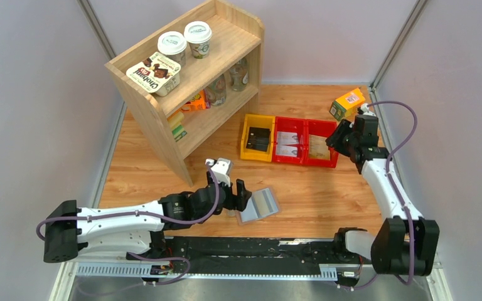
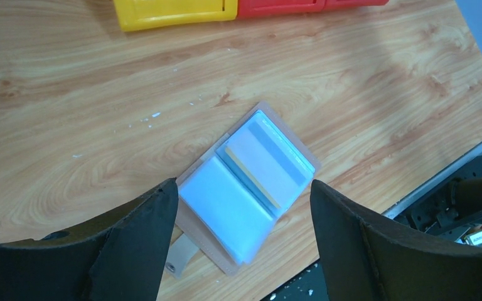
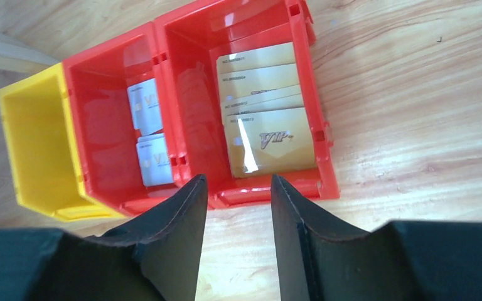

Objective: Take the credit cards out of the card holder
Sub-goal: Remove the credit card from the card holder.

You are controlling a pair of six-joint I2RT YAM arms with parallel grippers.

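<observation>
Card holder lies open by the near edge, mid-bench; tan-yellow card still in its slot. Left gripper hovers over it, fingers wide, empty. Right gripper over red bin, far right, fingers part-open, empty. Looks like the extraction step: you'll need to pin the holder and pinch the card's edge.

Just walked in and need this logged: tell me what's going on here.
The left gripper hangs open over the card holder, which lies unfolded on the table with a tan-yellow card in one clear slot; nothing is gripped. The right gripper hovers open and empty at the edge of the red bin that holds gold cards.
</observation>
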